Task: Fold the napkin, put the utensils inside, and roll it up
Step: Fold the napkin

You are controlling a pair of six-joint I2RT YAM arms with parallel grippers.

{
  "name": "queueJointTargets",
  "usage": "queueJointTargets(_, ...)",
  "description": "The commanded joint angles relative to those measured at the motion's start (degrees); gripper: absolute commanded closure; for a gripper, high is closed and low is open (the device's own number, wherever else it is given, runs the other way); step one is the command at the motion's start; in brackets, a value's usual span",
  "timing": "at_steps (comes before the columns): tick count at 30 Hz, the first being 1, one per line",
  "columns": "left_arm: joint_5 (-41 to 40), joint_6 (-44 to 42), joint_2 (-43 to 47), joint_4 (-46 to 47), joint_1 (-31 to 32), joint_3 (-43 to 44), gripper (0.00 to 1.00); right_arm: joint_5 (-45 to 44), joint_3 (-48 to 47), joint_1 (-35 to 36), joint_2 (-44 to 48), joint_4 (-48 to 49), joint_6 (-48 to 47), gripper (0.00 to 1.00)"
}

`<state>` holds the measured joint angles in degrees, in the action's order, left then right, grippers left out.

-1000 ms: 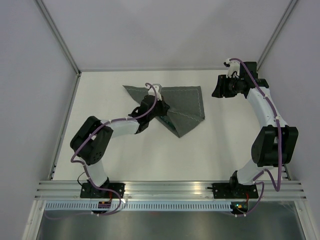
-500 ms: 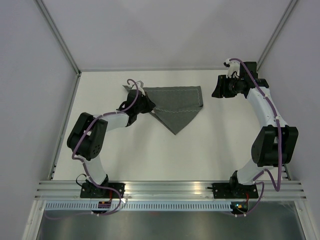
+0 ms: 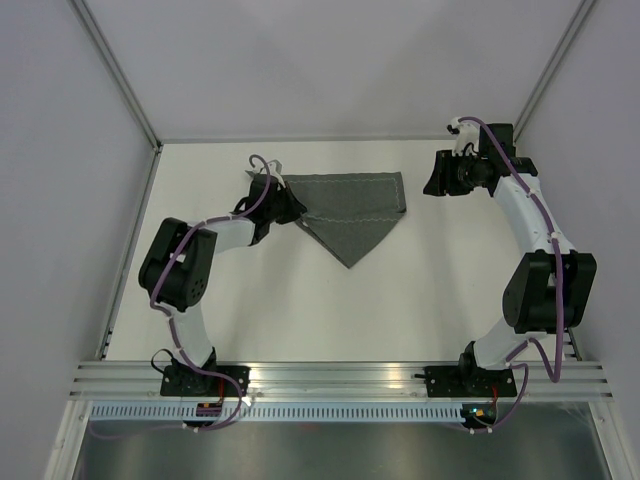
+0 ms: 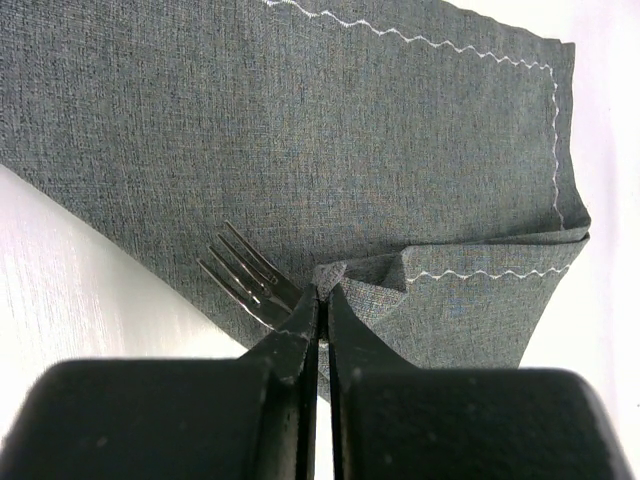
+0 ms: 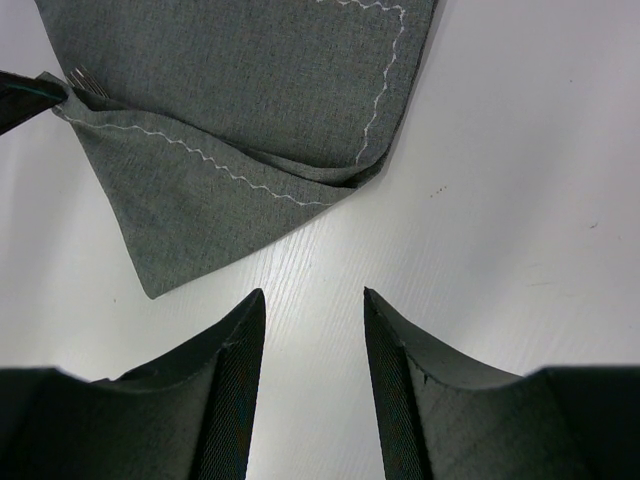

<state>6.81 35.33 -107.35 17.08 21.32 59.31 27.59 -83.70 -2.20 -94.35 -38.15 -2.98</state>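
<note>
A dark grey napkin [image 3: 355, 212] lies toward the far middle of a white table [image 3: 400, 300]. It is folded into a rough triangle whose tip points toward the arms' bases. A pale zigzag stitch line [image 4: 480, 272] runs along its hem.

The left gripper [image 4: 322, 297] reaches in at the napkin's left corner. Its jaws are pressed together, pinching a small folded point of cloth at the fingertips. Just left of that pinch, the silver tines of a fork [image 4: 247, 275] show against the grey cloth. The rest of the fork is hidden.

The right gripper [image 5: 313, 300] hovers over bare table off the napkin's right side, apart from the cloth. Its jaws are spread, with nothing between them.
</note>
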Motion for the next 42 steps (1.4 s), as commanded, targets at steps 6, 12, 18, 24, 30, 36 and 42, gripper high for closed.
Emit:
queueJointTargets(6, 3.03, 2.37, -2.77, -3.54, -2.42, 5.81, 0.88, 0.88, 0.12, 0.44, -0.14, 0.1, -0.44, 0.5)
queueJointTargets(12, 0.93, 2.29, 0.38, -2.76, -4.61, 5.2, 0.39, 0.79, 0.29, 0.61, -0.22, 0.09, -0.71, 0.5)
queueJointTargets(18, -5.82, 3.68, 5.48, -4.07, -8.74, 3.97, 0.33, 0.88, 0.29, 0.88, -0.14, 0.01, -0.71, 0.5)
queueJointTargets(24, -8.92, 7.91, 2.34, -13.03, -15.51, 7.47, 0.36, 1.32, 0.38, 0.97, 0.21, 0.09, -0.71, 0.5)
queueJointTargets(30, -6.9, 7.12, -5.67, -16.73, -18.24, 16.43, 0.38, 1.15, 0.29, 1.67, 0.04, 0.09, -0.71, 0.5)
queueJointTargets(36, -2.77, 6.85, -13.58, -16.73, -18.86, 22.95, 0.39, 0.8, 0.38, 1.84, -0.31, 0.18, -0.97, 0.51)
queueJointTargets(42, -0.92, 8.7, -17.8, -13.48, -18.95, 25.5, 0.38, 0.18, 0.73, 1.76, -0.49, 0.45, -1.32, 0.52)
